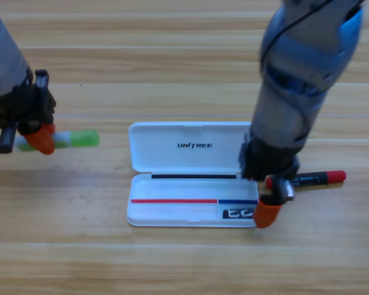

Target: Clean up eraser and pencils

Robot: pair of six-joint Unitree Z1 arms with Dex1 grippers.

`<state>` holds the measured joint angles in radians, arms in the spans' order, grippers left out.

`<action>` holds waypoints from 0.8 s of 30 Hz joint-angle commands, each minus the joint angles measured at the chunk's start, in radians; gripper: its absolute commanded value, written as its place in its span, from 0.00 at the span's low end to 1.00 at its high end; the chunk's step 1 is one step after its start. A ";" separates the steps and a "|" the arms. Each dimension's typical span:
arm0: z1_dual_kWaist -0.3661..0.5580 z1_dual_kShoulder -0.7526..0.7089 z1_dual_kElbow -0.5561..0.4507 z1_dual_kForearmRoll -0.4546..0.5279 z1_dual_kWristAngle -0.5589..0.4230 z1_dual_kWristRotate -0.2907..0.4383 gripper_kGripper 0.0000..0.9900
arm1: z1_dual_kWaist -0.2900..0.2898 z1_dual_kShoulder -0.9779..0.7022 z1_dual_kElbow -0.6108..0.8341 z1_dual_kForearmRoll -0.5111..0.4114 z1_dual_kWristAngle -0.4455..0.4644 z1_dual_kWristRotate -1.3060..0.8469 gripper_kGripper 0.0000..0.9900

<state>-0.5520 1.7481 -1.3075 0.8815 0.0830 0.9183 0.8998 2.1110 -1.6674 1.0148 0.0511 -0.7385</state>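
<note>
on the wooden table (172, 264), white case (193, 175) lying open in the middle, lid flipped up toward the top edge.

green pencil (80, 139) off to the left of the case, well apart from it, long axis running left-right, lifted off the table. left gripper (42, 140) right on its left part, orange jaw tip covering the stick there; clamped on it.

red-and-black pencil (313, 179) just off the case's right edge, also lying left-right, tilted a touch, red end pointing right. right gripper (269, 209) down at the case's lower right corner, right at that pencil's left end; jaw gap hidden, so can't tell if open or closed.

eraser (237, 213) sitting inside the tray, bottom right corner, long side left-right, right up against the orange jaw.
</note>
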 commanded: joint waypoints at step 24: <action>-0.325 0.343 -0.273 0.079 -0.071 -0.128 0.00 | -0.243 0.067 0.130 -0.119 -0.105 -0.240 0.99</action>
<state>-0.8455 1.9940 -1.5626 0.9517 0.0258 0.8046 0.6889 2.0816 -1.5194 0.9107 -0.0647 -0.9551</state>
